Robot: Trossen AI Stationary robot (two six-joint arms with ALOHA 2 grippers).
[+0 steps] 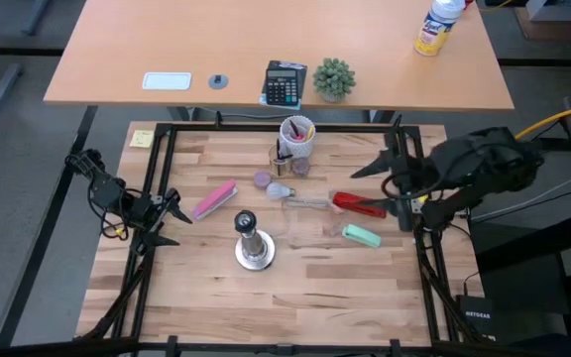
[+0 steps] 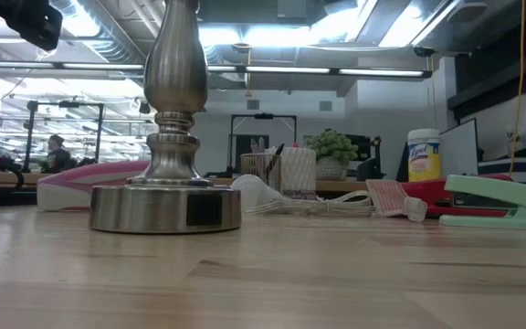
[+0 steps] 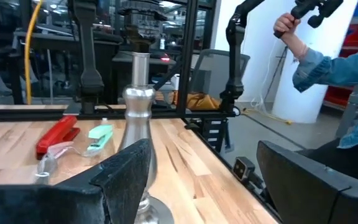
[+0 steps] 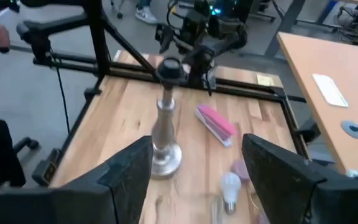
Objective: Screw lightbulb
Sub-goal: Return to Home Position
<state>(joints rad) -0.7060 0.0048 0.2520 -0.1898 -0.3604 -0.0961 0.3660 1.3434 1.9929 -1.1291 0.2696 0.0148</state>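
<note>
While the lightbulb (image 1: 282,190) lies on the wooden table (image 1: 305,288), just beside a purple cap (image 1: 262,179) and near the metal stand (image 1: 254,246), neither gripper touches it. The right gripper (image 1: 383,190) hangs well off to its right, fingers spread and empty. The left gripper (image 1: 170,220) waits at the table's left edge, fingers likewise apart.

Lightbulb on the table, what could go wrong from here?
The lightbulb lies loose on its side, out of the stand, so it may roll. The purple cap sits right beside it, which could hamper a regrasp. Left gripper and right gripper are open at opposite sides of the table.
</note>
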